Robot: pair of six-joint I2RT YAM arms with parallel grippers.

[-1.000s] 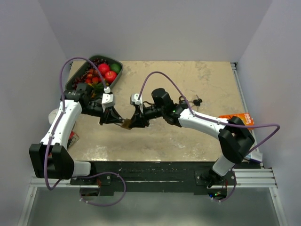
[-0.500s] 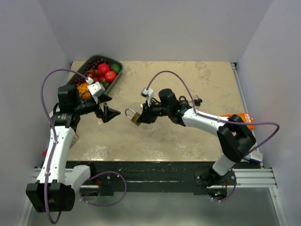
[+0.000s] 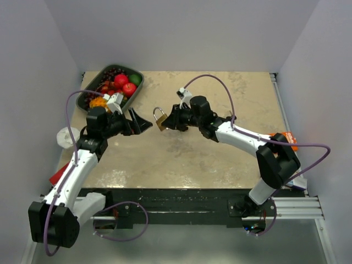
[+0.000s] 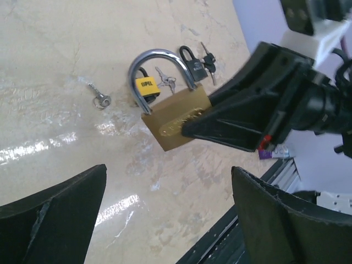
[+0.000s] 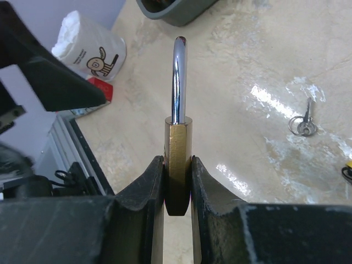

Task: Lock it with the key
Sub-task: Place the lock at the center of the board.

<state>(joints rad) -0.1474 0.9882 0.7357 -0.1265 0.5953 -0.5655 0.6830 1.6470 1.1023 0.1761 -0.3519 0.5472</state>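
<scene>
A brass padlock (image 3: pixel 160 118) with a chrome shackle hangs above the table, shackle pointing away from the right arm. My right gripper (image 3: pixel 169 122) is shut on its body, and the pads press both flat faces (image 5: pixel 177 165). A small key (image 4: pixel 100 99) on a ring lies loose on the table beyond the padlock (image 4: pixel 176 118), and it also shows in the right wrist view (image 5: pixel 303 125). My left gripper (image 3: pixel 144 124) stands wide open and empty just left of the padlock, facing it (image 4: pixel 169 168).
A yellow padlock (image 4: pixel 146 85) and a black padlock (image 4: pixel 190 58) with keys lie on the table further back. A dark tray (image 3: pixel 141 80) of fruit stands at the back left. A white roll (image 3: pixel 66 136) and an orange packet (image 3: pixel 280 140) sit at the table's sides.
My left gripper opened, let go of the padlock and moved toward the back of the table. My right gripper carried the padlock toward the back of the table.
</scene>
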